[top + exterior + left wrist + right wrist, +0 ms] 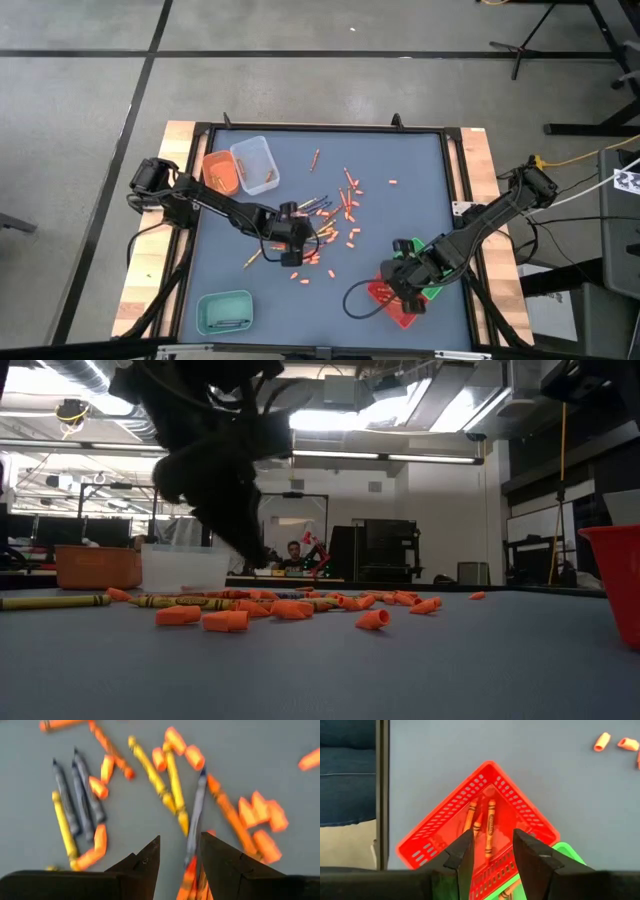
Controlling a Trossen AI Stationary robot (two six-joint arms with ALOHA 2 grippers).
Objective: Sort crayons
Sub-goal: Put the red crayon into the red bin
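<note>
Many crayons (pixel 330 215), mostly orange with some yellow and dark blue, lie scattered flat on the grey mat; the low view shows them too (pixel 230 618). My left gripper (pixel 300 234) is open just above the pile. In the left wrist view its fingers (pixel 180 857) stand either side of an orange crayon (pixel 187 879) and the blunt end of a dark blue crayon (pixel 196 815). My right gripper (pixel 402 284) is open and empty above a red tray (pixel 485 795). Three orange crayons (pixel 489 827) lie in that tray.
A green tray (pixel 432 290) lies beside and partly under the red one. A clear tray (pixel 256 164) and an orange tray (pixel 220 172) stand at the far left. A teal tray (pixel 225 312) stands at the near left. A person (pixel 291 556) sits far behind the table.
</note>
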